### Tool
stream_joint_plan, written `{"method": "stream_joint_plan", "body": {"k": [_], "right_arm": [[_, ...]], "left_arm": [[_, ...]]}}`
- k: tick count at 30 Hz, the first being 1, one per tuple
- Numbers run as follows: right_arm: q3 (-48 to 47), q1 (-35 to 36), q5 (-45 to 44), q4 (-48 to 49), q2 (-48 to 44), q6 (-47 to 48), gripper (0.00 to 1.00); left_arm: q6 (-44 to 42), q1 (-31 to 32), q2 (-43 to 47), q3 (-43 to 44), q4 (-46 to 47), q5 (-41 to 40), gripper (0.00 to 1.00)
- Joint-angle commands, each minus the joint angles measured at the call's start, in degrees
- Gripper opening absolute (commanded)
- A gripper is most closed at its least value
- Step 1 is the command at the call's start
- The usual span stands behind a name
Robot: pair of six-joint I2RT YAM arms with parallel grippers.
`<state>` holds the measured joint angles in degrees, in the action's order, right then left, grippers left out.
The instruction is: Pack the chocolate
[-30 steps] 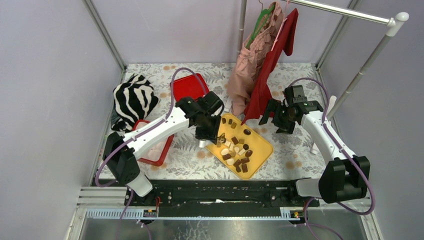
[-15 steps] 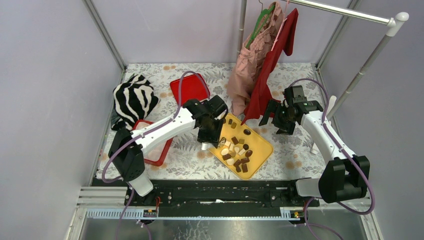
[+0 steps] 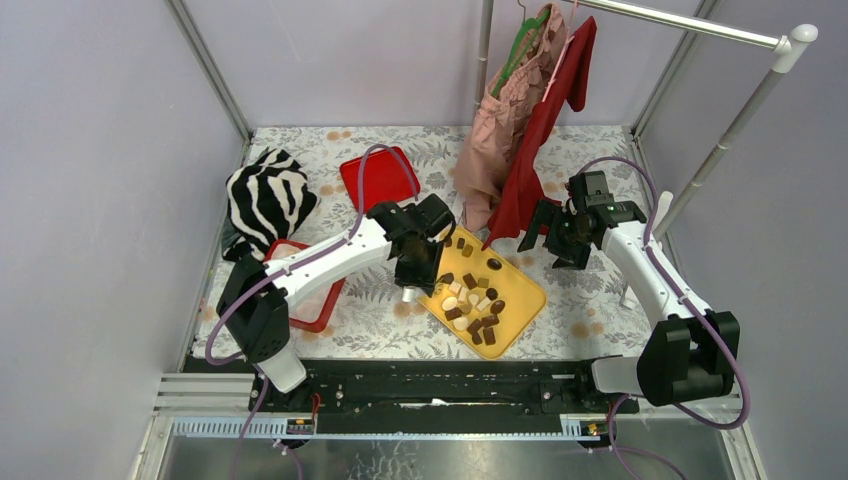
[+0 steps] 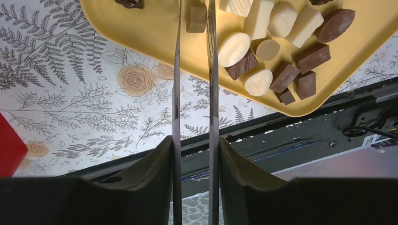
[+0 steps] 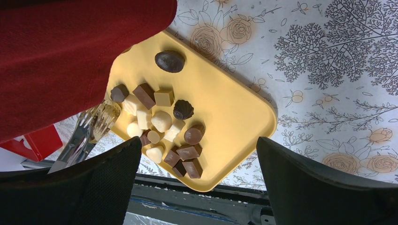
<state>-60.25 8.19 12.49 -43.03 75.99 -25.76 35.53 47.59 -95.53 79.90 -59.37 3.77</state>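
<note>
Left gripper [image 4: 194, 146] clamps metal tongs [image 4: 213, 93]; a tan chocolate [image 4: 196, 18] lies between their tips, straight ahead. Right gripper [image 3: 548, 245] gapes empty, farther away.

1. Left wrist view: the tongs [image 4: 213, 122] run off the top edge; tips unseen.
2. The same edge cuts the yellow tray [image 4: 141, 28] and several chocolate pieces [image 4: 267, 49].
3. Right wrist view: a red garment [image 5: 61, 51] covers the tray's left corner; tong ends blurred.
4. Overhead view: piece shapes small but discernible.
</note>
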Motion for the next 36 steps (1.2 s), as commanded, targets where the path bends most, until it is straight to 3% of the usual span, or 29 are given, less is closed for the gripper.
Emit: {"method": "stream_joint_plan", "body": {"k": [1,6,28,32,36], "right_arm": [[-2.2,-0.22,-0.71,-0.26,0.04,0.48,1.0],[-2.15,-0.22,-0.54,-0.01,0.19,0.4,1.0],[-1.98,-0.19,-0.09,0.46,0.2,0.7,1.0],[-2.19,-0.19,-0.52,0.62,0.17,0.72,1.0],[-3.12,-0.19,-0.46,0.68,0.55,0.95,1.0]], "left_arm": [[0.58,0.31,-0.24,-0.1,2.51,-0.99,0.32],[0.29,0.3,0.67,0.65,0.86,-1.03,0.0],[0.24,-1.26,4.91,4.95,-3.35,-3.59,0.0],[1.13,-6.87,7.52,6.77,-3.75,-3.55,0.0],[2.59,-16.88,12.38,6.67,-4.68,-5.92,0.0]]}}
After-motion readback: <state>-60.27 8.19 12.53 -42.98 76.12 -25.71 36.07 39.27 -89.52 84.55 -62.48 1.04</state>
